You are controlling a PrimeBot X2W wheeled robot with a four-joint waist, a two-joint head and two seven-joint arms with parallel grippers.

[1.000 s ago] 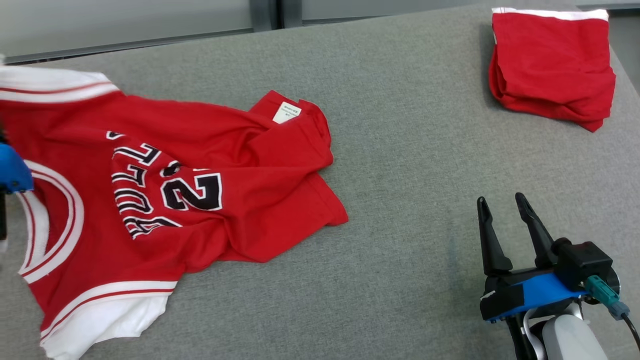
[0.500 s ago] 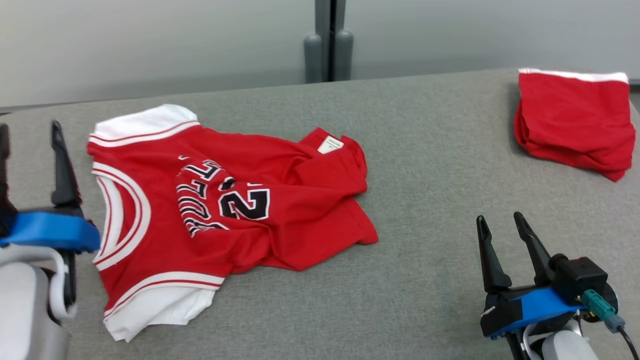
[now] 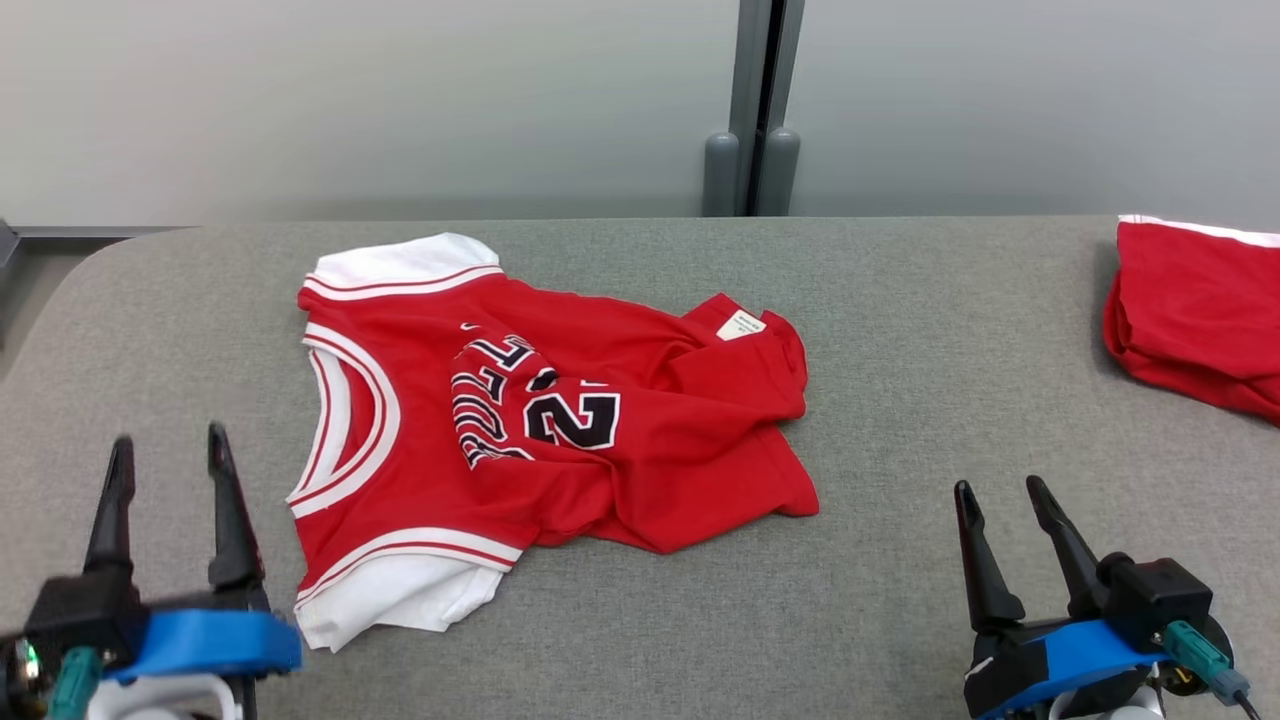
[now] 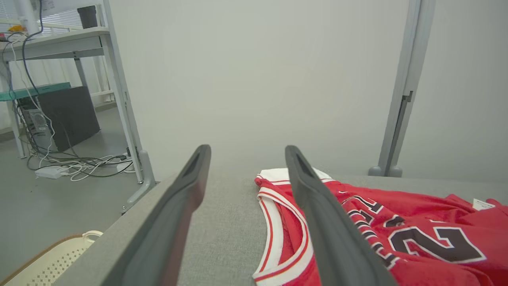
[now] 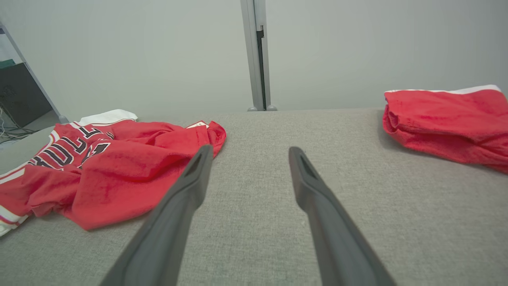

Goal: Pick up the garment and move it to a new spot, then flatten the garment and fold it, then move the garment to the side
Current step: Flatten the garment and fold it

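The garment (image 3: 520, 420) is a red jersey with white trim and black lettering, lying crumpled on the grey table (image 3: 900, 380) left of centre. It also shows in the left wrist view as the garment (image 4: 397, 230) and in the right wrist view as the garment (image 5: 103, 167). My left gripper (image 3: 168, 448) stands open at the lower left, just left of the jersey's neckline and clear of it. My right gripper (image 3: 1000, 492) stands open at the lower right, well apart from the jersey. Both hold nothing.
A folded red garment (image 3: 1195, 310) with a white edge lies at the table's far right. Behind the table stands a pale wall with a grey post (image 3: 752, 110). Off the table's left edge are a desk (image 4: 59, 43), cables and a cream basket (image 4: 47, 262).
The head camera has tilted up and turned, so the whole scene shifted. My left gripper drew back to the lower left. The right gripper moved a little and rose slightly.
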